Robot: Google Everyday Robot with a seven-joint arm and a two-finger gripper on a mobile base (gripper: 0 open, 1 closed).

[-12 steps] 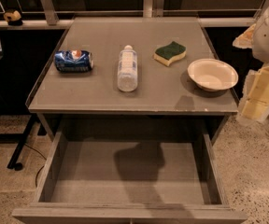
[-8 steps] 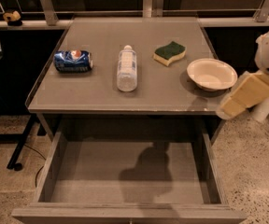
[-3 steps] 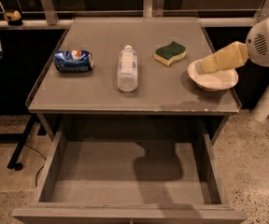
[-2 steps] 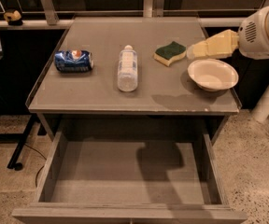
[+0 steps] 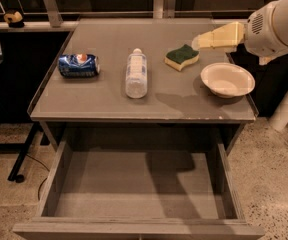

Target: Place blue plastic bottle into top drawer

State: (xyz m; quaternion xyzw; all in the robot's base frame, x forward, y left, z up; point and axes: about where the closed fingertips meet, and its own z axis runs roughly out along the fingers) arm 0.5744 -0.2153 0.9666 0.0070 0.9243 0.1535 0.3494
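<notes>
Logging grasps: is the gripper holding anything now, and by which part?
Nothing is held. The gripper hangs over the table beside the sponge; the blue plastic bottle lies on the table, apart from it.

Grey table (image 5: 99, 101) carrying four things, dark blue soda can (image 5: 79, 65) lying at left, blue plastic bottle (image 5: 136, 74) lying mid-table, sponge (image 5: 182, 57) and white bowl (image 5: 227, 79) sitting at right, gripper (image 5: 200, 40) hovering over right rear near sponge

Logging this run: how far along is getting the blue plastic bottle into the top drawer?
Done: the top drawer stands open. In hand: the gripper hovers above the sponge, holding nothing. Left: the blue plastic bottle lies on its side on the table, not yet grasped or lowered into the drawer.
</notes>
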